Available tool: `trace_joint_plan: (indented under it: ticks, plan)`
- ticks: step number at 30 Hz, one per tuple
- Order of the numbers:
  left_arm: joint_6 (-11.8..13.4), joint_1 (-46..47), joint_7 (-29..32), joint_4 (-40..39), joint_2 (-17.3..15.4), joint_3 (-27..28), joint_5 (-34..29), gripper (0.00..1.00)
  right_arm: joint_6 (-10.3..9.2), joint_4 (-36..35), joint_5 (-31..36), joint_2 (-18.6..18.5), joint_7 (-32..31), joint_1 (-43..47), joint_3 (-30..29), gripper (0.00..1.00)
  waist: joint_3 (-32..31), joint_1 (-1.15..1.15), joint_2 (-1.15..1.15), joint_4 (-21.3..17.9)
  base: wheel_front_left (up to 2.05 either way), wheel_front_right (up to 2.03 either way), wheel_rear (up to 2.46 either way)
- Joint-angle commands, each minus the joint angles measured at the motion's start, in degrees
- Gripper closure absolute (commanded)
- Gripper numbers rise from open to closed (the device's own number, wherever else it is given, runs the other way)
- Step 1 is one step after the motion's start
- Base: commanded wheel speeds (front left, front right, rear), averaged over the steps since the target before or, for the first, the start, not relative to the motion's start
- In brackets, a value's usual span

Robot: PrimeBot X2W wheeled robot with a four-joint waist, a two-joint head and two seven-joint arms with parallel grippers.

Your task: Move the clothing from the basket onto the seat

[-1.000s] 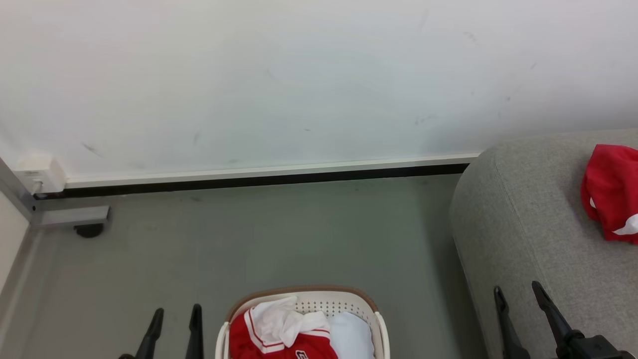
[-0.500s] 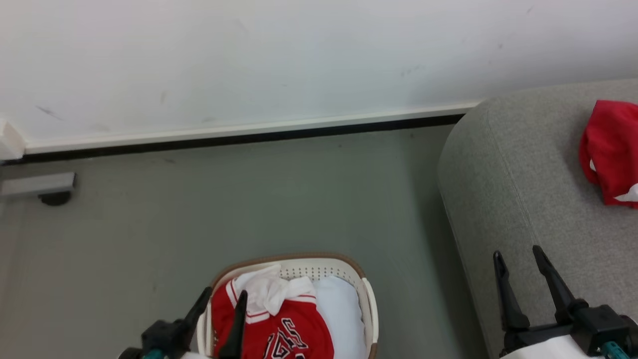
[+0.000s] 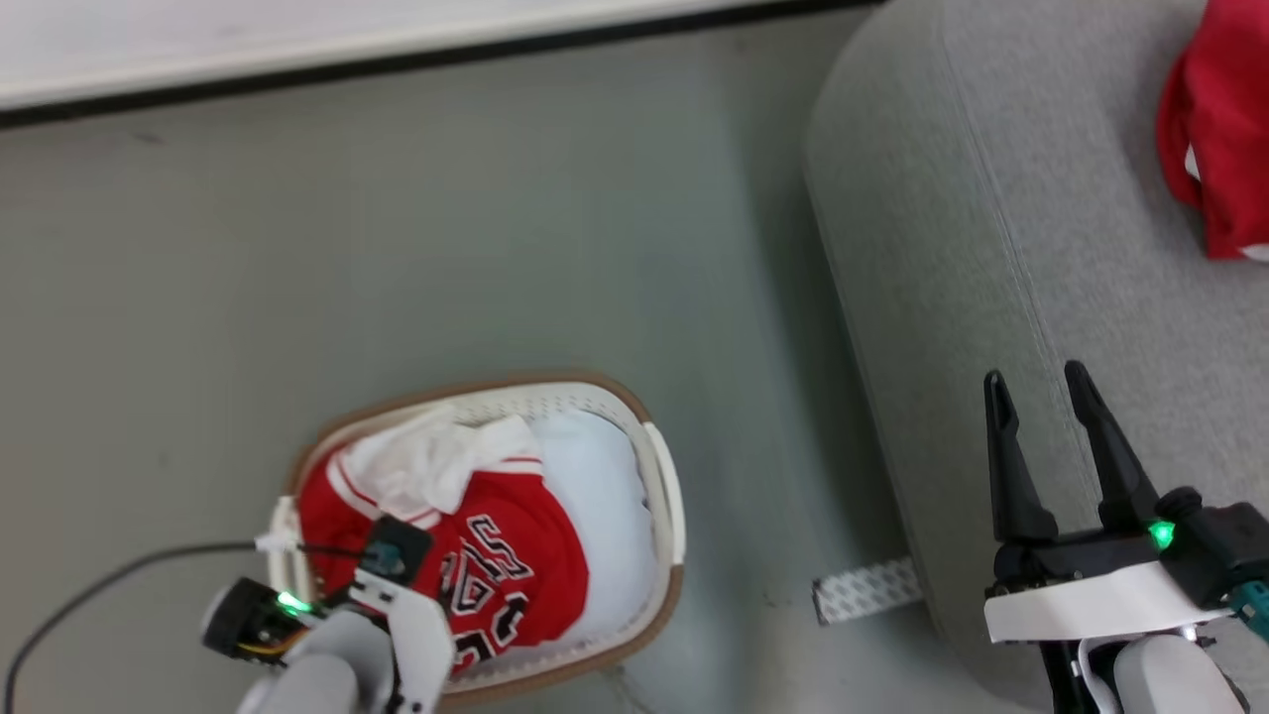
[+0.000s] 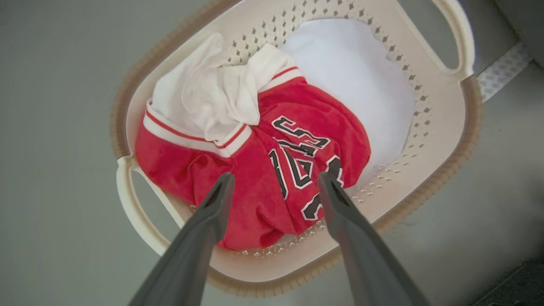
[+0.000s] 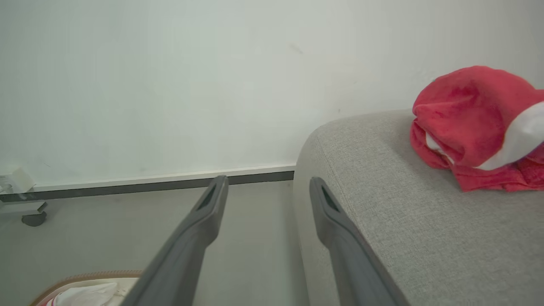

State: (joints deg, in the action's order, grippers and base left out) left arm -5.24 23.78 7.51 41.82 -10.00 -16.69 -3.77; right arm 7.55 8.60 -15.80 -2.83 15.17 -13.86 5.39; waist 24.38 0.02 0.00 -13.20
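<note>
The white basket (image 3: 662, 476) with a tan-brown rim stands on the floor at lower left. Inside it lies red clothing (image 3: 496, 565) with white sleeves and lettering, beside a plain white pad (image 3: 605, 516). In the left wrist view my left gripper (image 4: 274, 180) hangs open just above the red clothing (image 4: 255, 178), its fingers straddling the lettering without closing on the fabric, inside the basket (image 4: 461, 51). My right gripper (image 3: 1034, 382) is open and empty over the front edge of the grey seat (image 3: 991, 248). Another red garment (image 3: 1214, 149) lies bunched on the seat (image 5: 382, 191), right of my right gripper (image 5: 268, 182).
A white wall with a dark baseboard (image 3: 397, 59) runs along the far side of the grey floor. A black cable (image 3: 99, 585) trails left from my left wrist. A pale perforated strip (image 3: 867, 590) lies on the floor at the seat's foot. A caster foot (image 5: 34, 219) stands by the wall.
The head camera has tilted down, so the whole scene has shifted up. My left arm has swung over the basket and now points down at the red clothing. The right gripper stays open.
</note>
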Motion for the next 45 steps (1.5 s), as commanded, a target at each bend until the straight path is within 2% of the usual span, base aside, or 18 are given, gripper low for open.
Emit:
trace_joint_plan:
  ticks: [1, 10, 22, 23, 24, 25, 26, 30, 34, 41, 45]
  plan:
    - [0.5, 2.4, 2.1, 2.5, -1.6, -0.1, -1.4, 0.0, -0.12, -0.5, -1.2, -0.1, 0.0, -1.4, 0.3, 0.0, 5.8, -0.02, 0.0, -4.8, 0.0, 0.0, 0.0]
    - [2.7, 8.9, 7.2, 9.6, -4.7, -0.8, -3.0, 0.0, -0.12, -2.0, -5.3, -0.1, 0.0, -4.1, 1.7, 0.0, 12.5, -0.02, 0.0, -8.5, 0.0, 0.0, 0.0]
    - [3.3, 15.4, 11.9, 12.6, -9.0, -2.6, -5.4, 0.0, -0.12, -4.3, -8.6, -0.1, 0.0, -9.1, 2.9, 0.0, 21.1, -0.02, 0.0, -11.4, 0.0, 0.0, 0.0]
    - [3.2, 15.6, 12.1, 12.5, -9.1, -2.7, -5.4, 0.09, -0.12, -4.5, -8.7, -0.1, 0.0, -9.3, 3.1, 0.0, 21.7, -0.02, 0.0, -11.5, 0.0, 0.0, 0.0]
    - [3.0, 16.0, 12.2, 12.4, -9.1, -2.9, -5.3, 0.75, -0.12, -4.7, -9.0, -0.1, 0.0, -9.6, 3.2, 0.0, 22.2, -0.02, 0.0, -11.7, 0.0, 0.0, 0.0]
    - [3.0, 16.0, 12.2, 12.4, -9.1, -2.9, -5.3, 0.75, -0.12, -4.7, -9.0, -0.1, 0.0, -9.6, 3.2, 0.0, 22.2, -0.02, 0.0, -11.7, 0.0, 0.0, 0.0]
    - [3.1, 16.2, 12.2, 12.3, -9.1, -2.9, -5.0, 1.0, -0.12, -4.9, -9.1, -0.1, 0.0, -9.7, 3.2, 0.0, 22.7, -0.02, 0.0, -11.7, 0.0, 0.0, 0.0]
    - [3.1, 16.3, 11.8, 12.3, -8.4, -3.0, -3.9, 1.0, -0.12, -4.3, -8.8, -0.1, 0.0, -9.5, 3.1, 0.0, 22.9, -0.02, 0.0, -11.1, 0.0, 0.0, 0.0]
    - [2.8, 15.3, 8.1, 11.5, -5.5, -2.3, -1.4, 1.0, -0.12, -3.2, -7.5, -0.1, 0.0, -8.5, 2.3, 0.0, 19.9, -0.02, 0.0, -9.0, 0.0, 0.0, 0.0]
    - [1.2, 11.8, -1.3, 10.6, 1.8, 0.3, 5.7, 1.0, -0.12, -1.3, -3.4, -0.1, 0.0, -5.0, -0.3, 0.0, 8.5, -0.02, 0.0, -3.5, 0.0, 0.0, 0.0]
    - [0.4, 9.0, -5.6, 9.4, 4.4, 0.4, 8.4, 1.0, -0.12, -0.1, -1.4, -0.2, 0.0, -2.1, -1.1, 0.0, 1.1, -0.02, 0.0, -0.3, 0.0, 0.0, 0.0]
